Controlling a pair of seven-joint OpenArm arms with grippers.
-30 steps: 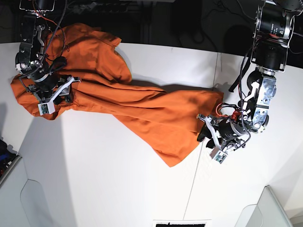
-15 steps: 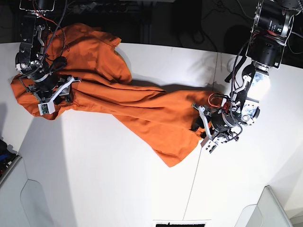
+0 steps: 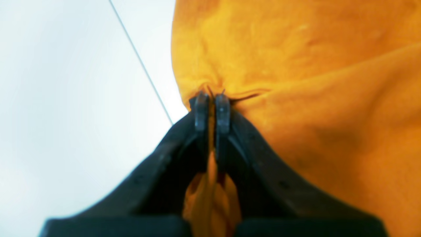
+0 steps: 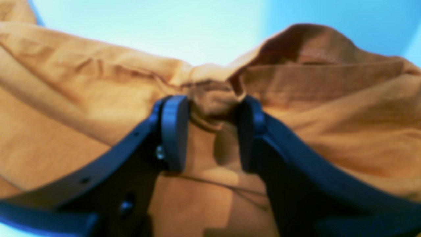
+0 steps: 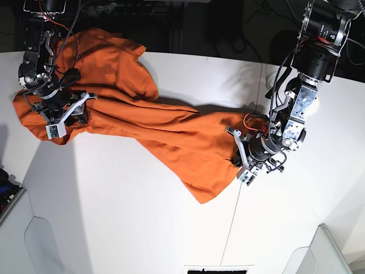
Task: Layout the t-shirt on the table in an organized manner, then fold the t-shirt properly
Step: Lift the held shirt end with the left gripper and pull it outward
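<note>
On the left of the base view we see our right tool (image 5: pixel 80 109) set into the bunched end of the t-shirt (image 5: pixel 171 134). Its wrist view shows the two fingers (image 4: pixel 174 131) standing apart with a wad of orange cloth between them, touching both, so it grips the t-shirt there. The garment runs crumpled and twisted across the white surface (image 5: pixel 114 217), from the far left corner down toward the middle. At the right, our left tool (image 5: pixel 239 157) is clenched on the shirt's edge, the pads (image 3: pixel 201 112) nearly together with fabric pinched between them, beside the dark seam line (image 3: pixel 141 62).
</note>
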